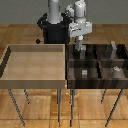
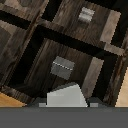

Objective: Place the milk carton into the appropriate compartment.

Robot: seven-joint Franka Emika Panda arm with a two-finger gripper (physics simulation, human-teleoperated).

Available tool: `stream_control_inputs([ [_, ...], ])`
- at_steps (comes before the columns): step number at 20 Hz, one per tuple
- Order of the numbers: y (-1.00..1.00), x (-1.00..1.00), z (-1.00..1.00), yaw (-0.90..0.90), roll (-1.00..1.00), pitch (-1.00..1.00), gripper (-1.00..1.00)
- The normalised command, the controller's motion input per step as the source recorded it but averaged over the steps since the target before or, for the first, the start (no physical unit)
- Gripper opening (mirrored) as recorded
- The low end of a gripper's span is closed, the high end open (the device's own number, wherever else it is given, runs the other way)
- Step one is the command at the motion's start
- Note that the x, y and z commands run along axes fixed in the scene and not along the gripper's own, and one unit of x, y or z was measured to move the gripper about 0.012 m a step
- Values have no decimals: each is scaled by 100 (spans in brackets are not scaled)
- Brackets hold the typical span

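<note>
I have the gripper (image 1: 80,44) clamped on the milk carton (image 2: 64,96), held upright directly above the small grey marker block (image 2: 62,67) in the compartment (image 2: 35,75), so my move is straight down.

A Franka Panda arm (image 1: 75,15) of rounded pale grey-white segments rises from a black block-shaped base (image 1: 54,30), ending in a boxy white wrist section with a darker gripper (image 1: 80,44) below.
</note>
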Motion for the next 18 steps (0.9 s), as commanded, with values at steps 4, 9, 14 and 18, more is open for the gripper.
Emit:
stream_control_inputs([
  [4, 0, 0, 0, 0, 0, 0, 100],
  [9, 0, 0, 0, 0, 0, 0, 100],
  [14, 0, 0, 0, 0, 0, 0, 100],
  [18, 0, 0, 0, 0, 0, 0, 100],
])
